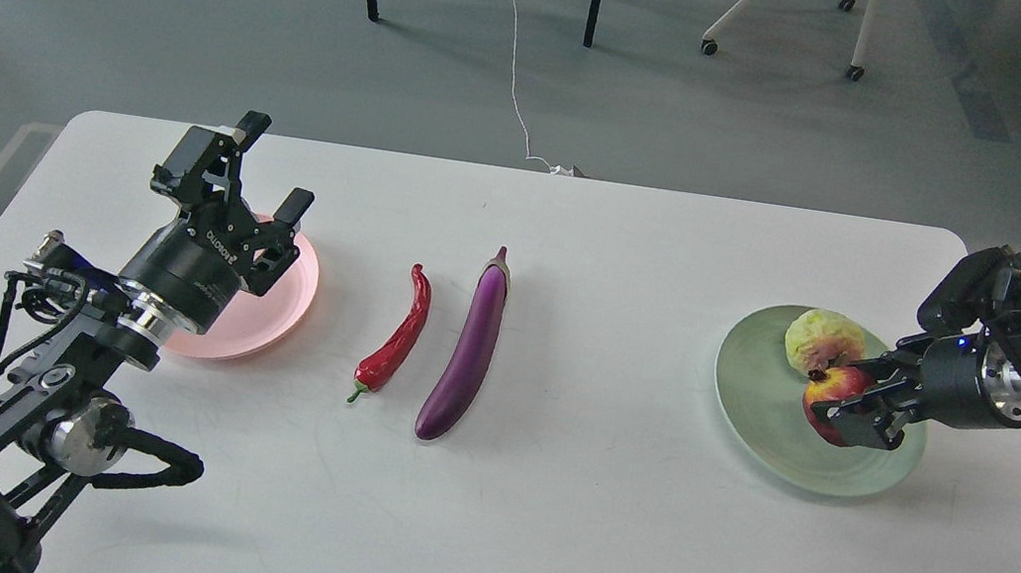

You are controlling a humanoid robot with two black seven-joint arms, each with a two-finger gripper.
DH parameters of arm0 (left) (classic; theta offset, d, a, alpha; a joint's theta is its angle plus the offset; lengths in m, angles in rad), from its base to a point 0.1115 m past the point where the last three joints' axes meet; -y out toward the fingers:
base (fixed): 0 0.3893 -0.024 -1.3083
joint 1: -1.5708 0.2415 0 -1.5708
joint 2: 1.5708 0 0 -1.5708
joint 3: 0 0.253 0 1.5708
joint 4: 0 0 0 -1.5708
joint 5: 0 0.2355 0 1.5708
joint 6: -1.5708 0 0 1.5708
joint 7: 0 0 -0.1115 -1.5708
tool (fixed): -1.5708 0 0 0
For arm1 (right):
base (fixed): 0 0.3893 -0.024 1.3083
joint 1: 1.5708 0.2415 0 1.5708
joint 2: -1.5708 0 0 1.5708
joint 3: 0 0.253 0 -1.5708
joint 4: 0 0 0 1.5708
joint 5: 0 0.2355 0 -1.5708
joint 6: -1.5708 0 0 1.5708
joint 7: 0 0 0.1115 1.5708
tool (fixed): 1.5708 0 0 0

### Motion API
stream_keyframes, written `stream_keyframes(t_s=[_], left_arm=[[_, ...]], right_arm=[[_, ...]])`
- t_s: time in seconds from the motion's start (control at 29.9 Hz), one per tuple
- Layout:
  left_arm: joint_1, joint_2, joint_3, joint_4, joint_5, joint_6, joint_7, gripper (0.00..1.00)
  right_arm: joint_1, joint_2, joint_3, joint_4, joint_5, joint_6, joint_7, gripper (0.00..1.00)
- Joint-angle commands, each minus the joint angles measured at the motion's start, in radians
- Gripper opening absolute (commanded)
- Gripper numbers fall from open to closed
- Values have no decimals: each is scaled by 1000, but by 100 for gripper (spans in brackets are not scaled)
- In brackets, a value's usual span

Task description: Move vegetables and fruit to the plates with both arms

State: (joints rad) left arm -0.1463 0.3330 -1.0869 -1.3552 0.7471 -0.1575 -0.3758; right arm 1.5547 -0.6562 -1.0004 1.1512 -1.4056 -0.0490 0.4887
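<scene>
The red chili pepper (395,337) and the purple eggplant (467,350) lie side by side at the table's middle. My right gripper (843,408) is opening to release the red pomegranate (833,394) low over the pale green plate (767,418) at the right. The bumpy yellow-green fruit (823,340) sits on that plate just behind the pomegranate. My left gripper (272,168) is open and empty, raised over the back of the pale pink plate (273,308) at the left.
The white table (536,530) has bare room along its front. Its right edge is close to the green plate. Chair and table legs stand on the grey floor beyond the far edge.
</scene>
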Motion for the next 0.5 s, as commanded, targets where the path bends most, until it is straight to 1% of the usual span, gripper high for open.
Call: stream_keyframes(t_s=[0.0, 0.03, 0.13, 0.23, 0.37, 0.47], left_arm=[[-1, -2, 1, -1, 1, -1, 0, 100], [-1, -2, 1, -1, 1, -1, 0, 100], [-1, 0, 1, 1, 1, -1, 0, 100], [1, 3, 1, 1, 1, -1, 0, 100], [1, 3, 4, 1, 3, -1, 0, 100], [1, 0, 12, 1, 5, -1, 0, 100]], right_arm=[[-8, -8, 17, 1, 0, 0, 0, 90], [-8, -14, 25, 2, 0, 1, 0, 93], [-8, -23, 58, 5, 8, 1, 0, 96], [1, -60, 149, 8, 34, 3, 0, 97], [-31, -91, 363, 19, 247, 6, 0, 97], [-119, -89, 520, 18, 480, -5, 0, 97]])
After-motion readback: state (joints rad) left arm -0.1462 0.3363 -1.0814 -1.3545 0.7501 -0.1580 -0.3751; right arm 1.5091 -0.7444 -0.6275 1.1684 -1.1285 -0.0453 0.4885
